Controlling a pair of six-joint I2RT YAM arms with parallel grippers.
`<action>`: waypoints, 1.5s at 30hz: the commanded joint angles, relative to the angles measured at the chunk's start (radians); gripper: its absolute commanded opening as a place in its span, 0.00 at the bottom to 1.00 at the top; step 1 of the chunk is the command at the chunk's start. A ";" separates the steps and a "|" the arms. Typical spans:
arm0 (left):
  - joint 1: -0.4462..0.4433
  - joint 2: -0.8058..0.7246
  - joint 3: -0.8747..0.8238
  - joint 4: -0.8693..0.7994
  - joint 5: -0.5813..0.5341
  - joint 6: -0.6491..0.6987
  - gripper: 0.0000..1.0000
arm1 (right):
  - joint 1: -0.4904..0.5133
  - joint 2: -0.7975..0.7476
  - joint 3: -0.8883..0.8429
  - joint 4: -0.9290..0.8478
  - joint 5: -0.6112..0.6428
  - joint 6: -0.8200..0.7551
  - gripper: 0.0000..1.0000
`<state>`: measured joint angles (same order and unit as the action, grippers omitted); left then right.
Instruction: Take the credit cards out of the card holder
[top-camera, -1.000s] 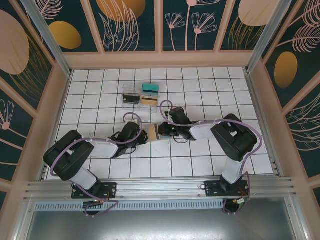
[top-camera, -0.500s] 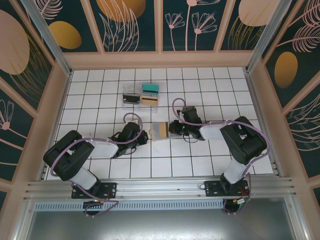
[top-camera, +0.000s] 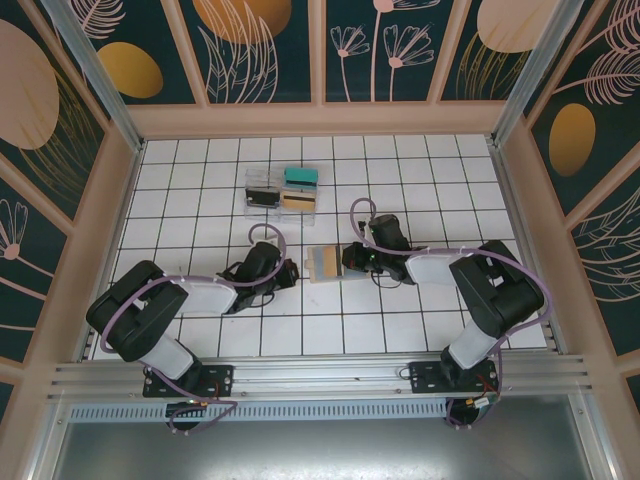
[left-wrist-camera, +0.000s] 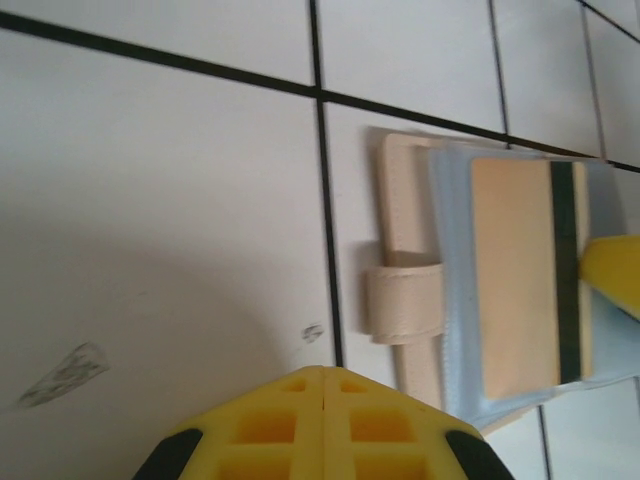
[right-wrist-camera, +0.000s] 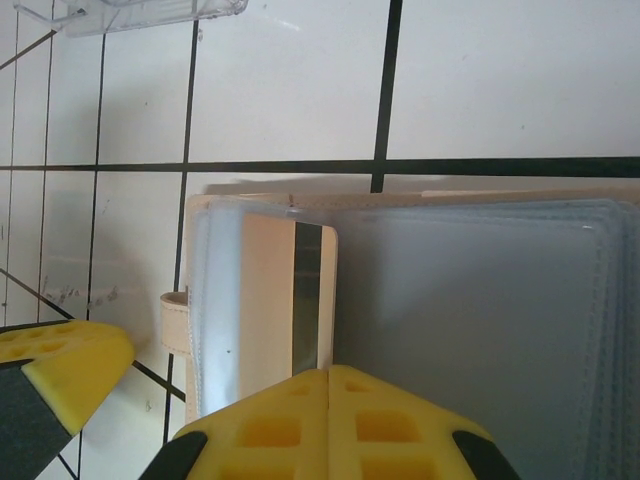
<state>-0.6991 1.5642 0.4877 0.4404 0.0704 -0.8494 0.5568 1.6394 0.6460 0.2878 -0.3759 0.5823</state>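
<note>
Tan card holder (top-camera: 325, 264) (opened flat) pinched by right end effector (top-camera: 346, 263); left end effector (top-camera: 291, 272) closed nearby.

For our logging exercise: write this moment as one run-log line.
phase: card removal | holder: open, tan card inside | right gripper: shut, tip at card's edge | left gripper: shut, beside holder
</note>
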 joint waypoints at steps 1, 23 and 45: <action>0.000 0.001 0.052 0.025 0.067 0.003 0.00 | -0.004 0.020 0.016 -0.005 -0.020 -0.022 0.00; -0.079 0.185 0.146 -0.060 -0.016 -0.031 0.00 | -0.004 0.036 0.019 -0.002 -0.028 -0.042 0.00; -0.078 0.157 0.137 -0.081 -0.037 -0.034 0.00 | -0.088 -0.112 -0.076 -0.039 -0.028 -0.055 0.00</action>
<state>-0.7799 1.7306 0.6319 0.4519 0.0761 -0.8806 0.4774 1.5650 0.5922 0.2726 -0.4126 0.5472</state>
